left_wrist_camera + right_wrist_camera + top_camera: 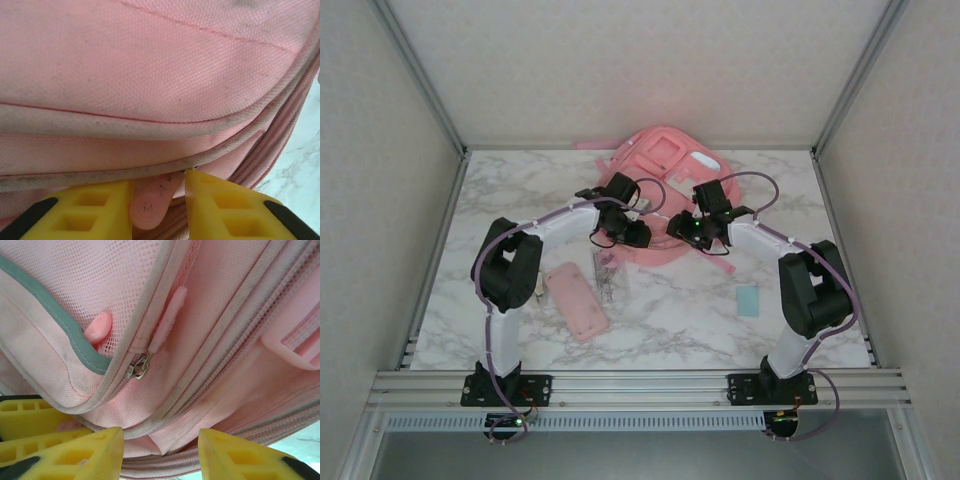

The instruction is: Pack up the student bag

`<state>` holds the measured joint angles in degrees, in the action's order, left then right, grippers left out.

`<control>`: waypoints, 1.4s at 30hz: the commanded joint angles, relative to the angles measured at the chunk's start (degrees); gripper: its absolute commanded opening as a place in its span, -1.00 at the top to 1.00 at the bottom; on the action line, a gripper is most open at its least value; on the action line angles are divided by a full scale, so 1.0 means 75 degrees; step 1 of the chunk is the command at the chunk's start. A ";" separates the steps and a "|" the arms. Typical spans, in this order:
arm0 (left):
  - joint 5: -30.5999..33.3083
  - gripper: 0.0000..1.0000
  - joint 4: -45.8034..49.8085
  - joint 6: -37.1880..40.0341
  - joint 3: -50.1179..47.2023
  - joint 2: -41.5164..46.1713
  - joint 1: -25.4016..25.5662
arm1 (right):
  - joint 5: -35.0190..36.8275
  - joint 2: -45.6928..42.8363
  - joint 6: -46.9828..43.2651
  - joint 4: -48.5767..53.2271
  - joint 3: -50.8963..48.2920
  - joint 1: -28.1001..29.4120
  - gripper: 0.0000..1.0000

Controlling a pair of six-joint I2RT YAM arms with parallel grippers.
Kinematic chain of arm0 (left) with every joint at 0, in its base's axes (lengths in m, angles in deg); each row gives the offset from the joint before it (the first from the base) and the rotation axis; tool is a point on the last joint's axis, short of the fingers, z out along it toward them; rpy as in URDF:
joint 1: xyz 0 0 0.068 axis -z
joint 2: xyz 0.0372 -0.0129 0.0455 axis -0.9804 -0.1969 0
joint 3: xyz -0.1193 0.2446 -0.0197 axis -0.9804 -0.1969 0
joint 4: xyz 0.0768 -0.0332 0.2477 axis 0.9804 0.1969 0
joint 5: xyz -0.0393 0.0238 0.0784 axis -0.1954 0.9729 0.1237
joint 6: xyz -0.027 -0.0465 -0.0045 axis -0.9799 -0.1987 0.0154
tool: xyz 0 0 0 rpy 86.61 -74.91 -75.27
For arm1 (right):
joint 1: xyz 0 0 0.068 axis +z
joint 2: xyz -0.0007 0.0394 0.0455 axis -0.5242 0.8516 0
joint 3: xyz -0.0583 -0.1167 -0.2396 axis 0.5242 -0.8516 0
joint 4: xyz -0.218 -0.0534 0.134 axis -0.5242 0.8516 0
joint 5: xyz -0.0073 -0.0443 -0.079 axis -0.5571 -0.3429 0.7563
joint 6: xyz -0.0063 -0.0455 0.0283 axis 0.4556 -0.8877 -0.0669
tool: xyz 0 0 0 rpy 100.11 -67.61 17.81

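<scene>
Nearest, low in the overhead frame, a flat pink rectangular pencil case point(577, 300) lies left of centre on the white marble-patterned tabletop point(670, 325). A clear narrow plastic item point(608, 275) sits just beside it, and a small pale teal rectangle point(748, 300) lies well apart to the right. Further up, at frame centre, the left hand point(159, 187) is narrow, its yellow fingers point(90, 212) holding a pink rubber zipper pull point(150, 202). The right hand point(161, 435) stands wider, holding nothing, over the bag's fabric. Both work at the lower edge of the large soft pink fabric student bag point(665, 160), which lies at upper centre.
</scene>
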<state>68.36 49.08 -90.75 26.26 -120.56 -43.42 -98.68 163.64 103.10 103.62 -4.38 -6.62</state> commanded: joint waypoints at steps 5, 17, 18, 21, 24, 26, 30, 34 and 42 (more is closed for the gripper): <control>0.0143 0.55 0.0130 0.0205 0.0413 -0.0331 0.0168 | 0.0123 -0.0061 0.0034 0.0014 -0.0094 -0.0051 0.12; -0.0211 1.00 -0.0310 0.0041 0.0091 0.0096 0.0179 | -0.0020 -0.0191 0.0381 -0.0062 -0.0192 -0.0061 0.09; -0.0383 1.00 -0.0563 -0.0117 -0.0020 0.0249 0.0179 | -0.0023 -0.0272 0.0468 -0.0055 -0.0235 -0.0056 0.07; -0.0853 1.00 -0.1274 -0.0629 -0.0250 0.0676 0.0190 | 0.0028 -0.0530 0.0700 0.0023 -0.0336 -0.0063 0.04; -0.1244 1.00 -0.1653 -0.1026 -0.0225 0.0989 0.0197 | -0.0115 -0.0666 0.0948 -0.0173 -0.0462 -0.0062 0.01; -0.1463 1.00 -0.1882 -0.1247 -0.0233 0.1149 0.0213 | -0.0330 -0.0624 0.1177 -0.0420 -0.0524 -0.0061 0.00; -0.1613 1.00 -0.1890 -0.1342 -0.0189 0.1310 0.0316 | -0.0471 -0.0464 0.1589 -0.1076 -0.0668 -0.0061 0.00; -0.1616 1.00 -0.1872 -0.1367 -0.0296 0.1361 0.0444 | -0.0583 -0.0222 0.2091 -0.1761 -0.0742 -0.0060 0.00; -0.1641 1.00 -0.1734 -0.1272 -0.0394 0.1361 0.0565 | -0.0390 0.0109 0.2629 -0.2405 -0.0729 -0.0075 0.18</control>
<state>62.81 39.71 -100.98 23.12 -114.75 -42.20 -102.87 161.96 120.39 90.37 -10.37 -7.10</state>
